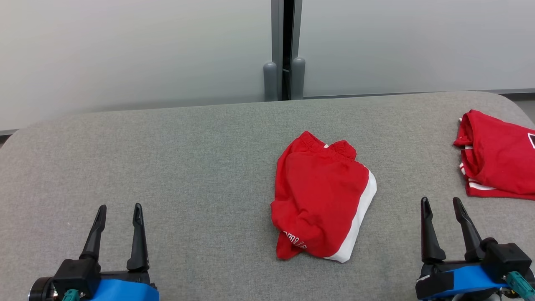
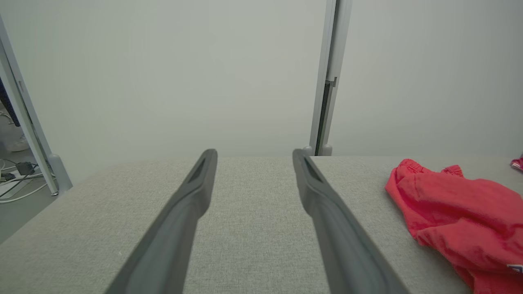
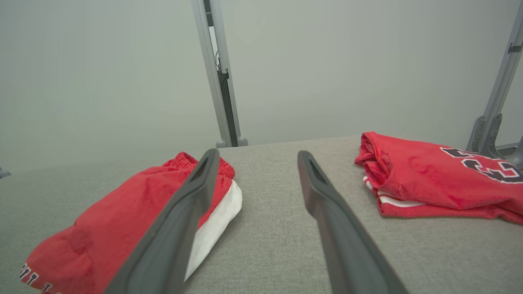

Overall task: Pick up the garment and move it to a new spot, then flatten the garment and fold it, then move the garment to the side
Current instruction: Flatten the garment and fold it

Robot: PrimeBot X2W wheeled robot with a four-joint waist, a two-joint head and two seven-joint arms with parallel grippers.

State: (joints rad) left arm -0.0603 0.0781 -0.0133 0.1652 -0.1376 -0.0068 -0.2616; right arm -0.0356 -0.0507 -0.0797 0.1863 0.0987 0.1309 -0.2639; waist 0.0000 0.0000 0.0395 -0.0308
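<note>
FREE: I have bare grey tabletop (image 1: 146,159) across the whole left half, near to far | BLOCK: red shorts (image 1: 322,200) heaped at centre | FREE: open lane right of them | BLOCK: folded red jersey (image 1: 497,154) at far right edge | LIMIT: partition wall (image 1: 125,54) and post (image 1: 284,79) close the far side

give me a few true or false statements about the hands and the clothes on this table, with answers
1. The left hand is open and empty. True.
2. The right hand grips the red shorts. False: it is open and apart from them.
3. A second red garment lies on the grey table, toward the robot's right. True.
4. The red shorts have a blue band. False: the band is white.
</note>
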